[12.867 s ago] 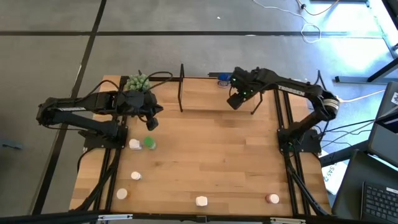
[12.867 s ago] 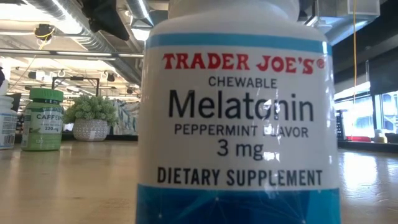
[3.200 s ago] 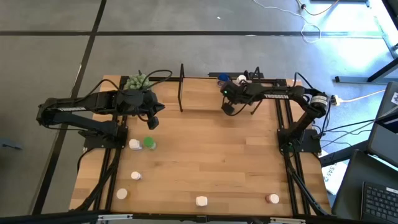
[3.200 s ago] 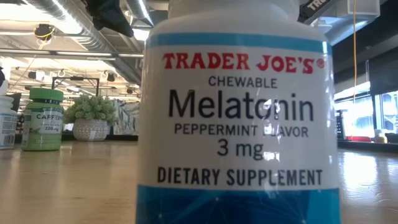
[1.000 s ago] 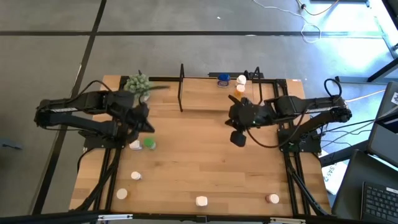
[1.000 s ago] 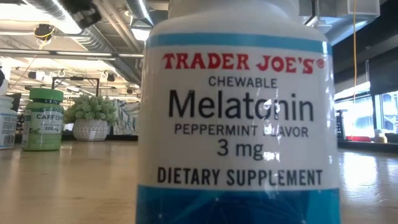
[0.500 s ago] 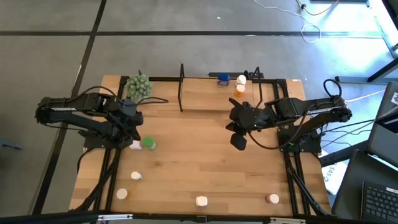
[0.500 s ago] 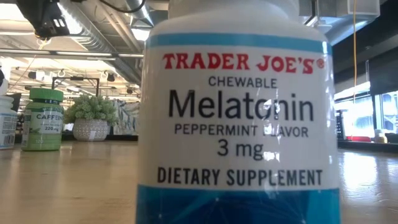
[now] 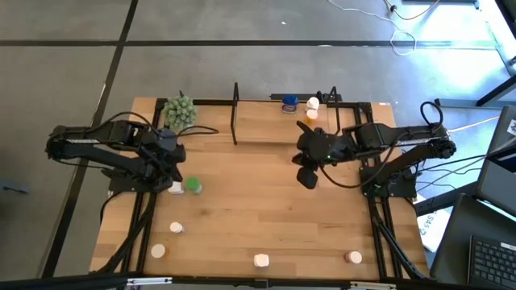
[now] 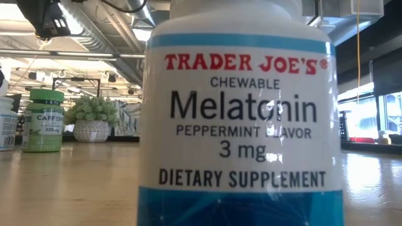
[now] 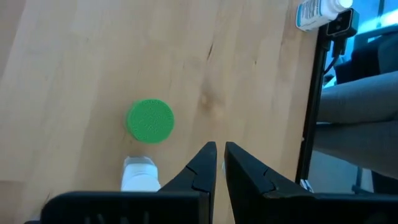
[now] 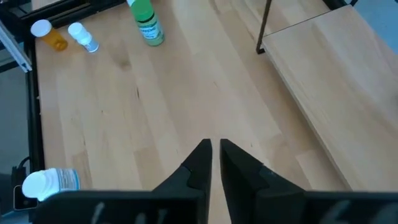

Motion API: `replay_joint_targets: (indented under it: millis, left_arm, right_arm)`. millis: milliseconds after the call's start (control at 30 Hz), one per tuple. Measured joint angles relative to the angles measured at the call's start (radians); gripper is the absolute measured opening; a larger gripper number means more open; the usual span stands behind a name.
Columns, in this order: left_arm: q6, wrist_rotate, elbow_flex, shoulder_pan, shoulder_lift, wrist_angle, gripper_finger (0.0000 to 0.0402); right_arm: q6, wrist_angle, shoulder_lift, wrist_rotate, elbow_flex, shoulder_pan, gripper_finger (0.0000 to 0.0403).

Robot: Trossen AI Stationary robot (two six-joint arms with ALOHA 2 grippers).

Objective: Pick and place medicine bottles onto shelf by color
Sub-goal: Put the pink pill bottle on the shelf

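In the high view, the left gripper (image 9: pixel 172 167) hangs at left of centre, jaws nearly closed and empty, just above a white bottle (image 9: pixel 175 187) and a green bottle (image 9: pixel 193 184). The right gripper (image 9: pixel 306 179) sits right of centre over bare table (image 9: pixel 258 209), jaws a narrow slit, empty. The shelf (image 9: pixel 266 121) lies at top centre, with blue (image 9: pixel 289 101), white-capped (image 9: pixel 313 103) and orange (image 9: pixel 311 114) bottles at its right end.
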Motion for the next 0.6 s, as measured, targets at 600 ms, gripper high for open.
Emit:
replay_joint_targets:
  millis: [600]
  left_arm:
    - [0.002, -0.021, 0.000, 0.000, 0.000, -0.009, 0.0028]
  right_arm:
    - [0.131, -0.280, -0.002, -0.467, 0.000, 0.122, 0.0004]
